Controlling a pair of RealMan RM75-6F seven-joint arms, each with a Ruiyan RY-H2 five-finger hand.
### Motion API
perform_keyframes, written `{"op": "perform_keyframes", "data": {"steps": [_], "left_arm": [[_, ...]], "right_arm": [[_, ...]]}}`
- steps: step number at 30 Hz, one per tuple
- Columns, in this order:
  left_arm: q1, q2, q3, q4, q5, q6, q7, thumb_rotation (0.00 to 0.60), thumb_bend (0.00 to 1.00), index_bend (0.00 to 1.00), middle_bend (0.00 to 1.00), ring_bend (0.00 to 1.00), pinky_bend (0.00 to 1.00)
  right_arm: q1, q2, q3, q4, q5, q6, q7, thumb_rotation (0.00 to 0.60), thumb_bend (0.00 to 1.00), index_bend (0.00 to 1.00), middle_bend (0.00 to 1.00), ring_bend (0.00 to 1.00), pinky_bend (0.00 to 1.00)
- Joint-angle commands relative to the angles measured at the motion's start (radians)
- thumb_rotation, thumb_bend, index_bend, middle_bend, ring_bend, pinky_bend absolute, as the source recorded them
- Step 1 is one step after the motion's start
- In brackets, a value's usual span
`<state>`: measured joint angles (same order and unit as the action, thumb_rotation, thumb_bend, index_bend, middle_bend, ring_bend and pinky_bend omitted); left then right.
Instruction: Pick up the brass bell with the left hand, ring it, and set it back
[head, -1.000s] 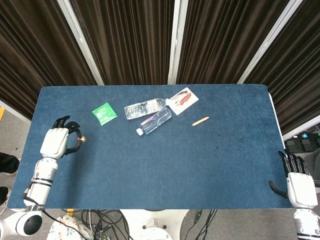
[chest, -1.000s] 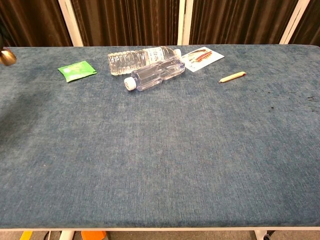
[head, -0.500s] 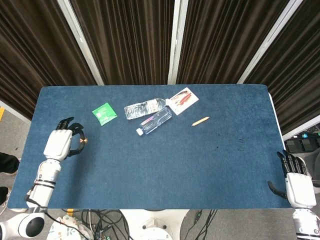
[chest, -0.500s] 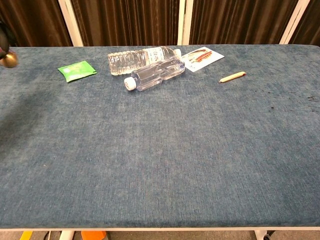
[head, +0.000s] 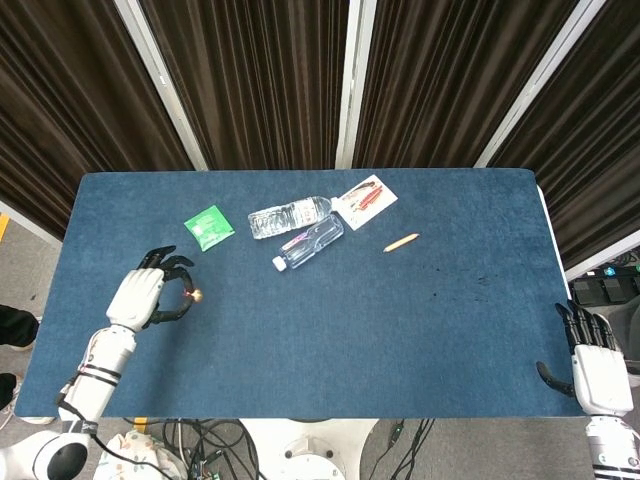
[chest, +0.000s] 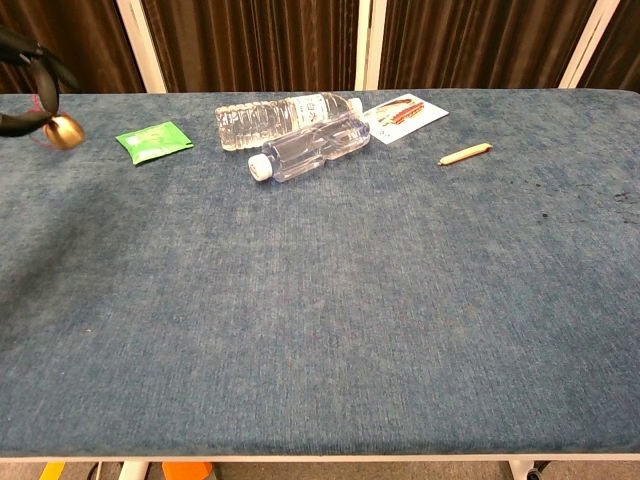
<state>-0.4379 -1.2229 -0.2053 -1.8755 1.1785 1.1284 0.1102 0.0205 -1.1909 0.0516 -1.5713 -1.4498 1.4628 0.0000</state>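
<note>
The left hand (head: 147, 298), gripping the bell (head: 196, 295), has moved right and nearer across the table since the earlier frames. In the chest view the bell (chest: 66, 131) has travelled further into frame, its holding fingers (chest: 30, 50) now visible.

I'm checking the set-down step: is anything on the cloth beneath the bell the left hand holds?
Nothing visible. The left hand holds the brass bell over bare blue table; the green packet and bottles lie farther back.

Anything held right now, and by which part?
Left robot hand holds the bell from its top, fingers pinching there. Right robot hand holds nothing.
</note>
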Motion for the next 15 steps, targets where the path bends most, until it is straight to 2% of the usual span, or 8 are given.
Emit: {"op": "perform_keyframes", "data": {"steps": [1,4,5,7,8,11,12,15], "left_arm": [[0.008,-0.046,0.004,0.033,0.008,0.050,0.171,0.600,0.42,0.68,0.25,0.06,0.06],[-0.005,-0.017,0.022,0.023,0.017,-0.012,0.119,0.600,0.42,0.67,0.25,0.06,0.06],[-0.004,-0.026,0.025,0.051,0.037,0.027,0.179,0.600,0.42,0.67,0.25,0.06,0.05],[0.006,-0.091,0.021,0.134,0.070,0.168,0.375,0.600,0.42,0.68,0.25,0.06,0.05],[0.011,-0.119,0.011,0.147,0.049,0.204,0.415,0.600,0.42,0.68,0.25,0.06,0.05],[0.012,-0.140,-0.001,0.143,-0.025,0.210,0.474,0.600,0.42,0.68,0.25,0.06,0.05],[0.011,-0.134,0.004,0.130,-0.031,0.195,0.464,0.600,0.42,0.68,0.25,0.06,0.05],[0.010,-0.072,0.013,0.016,-0.031,0.061,0.240,0.600,0.42,0.68,0.24,0.06,0.05]], "right_arm": [[0.000,-0.001,-0.003,0.000,-0.004,0.001,-0.003,0.600,0.16,0.00,0.00,0.00,0.00],[0.000,-0.001,0.001,0.002,0.005,-0.003,0.000,0.600,0.16,0.00,0.00,0.00,0.00],[0.000,-0.001,0.001,0.002,0.006,-0.004,0.001,0.600,0.16,0.00,0.00,0.00,0.00],[0.001,0.000,0.000,0.000,0.003,-0.003,0.000,0.600,0.16,0.00,0.00,0.00,0.00],[0.001,0.000,-0.001,-0.001,0.001,-0.002,-0.001,0.600,0.16,0.00,0.00,0.00,0.00],[0.000,0.001,0.000,0.000,0.003,-0.001,-0.001,0.600,0.16,0.00,0.00,0.00,0.00],[0.000,0.001,0.001,0.000,0.005,-0.001,0.000,0.600,0.16,0.00,0.00,0.00,0.00],[0.001,0.000,0.000,0.000,0.005,-0.006,0.000,0.600,0.16,0.00,0.00,0.00,0.00]]}}
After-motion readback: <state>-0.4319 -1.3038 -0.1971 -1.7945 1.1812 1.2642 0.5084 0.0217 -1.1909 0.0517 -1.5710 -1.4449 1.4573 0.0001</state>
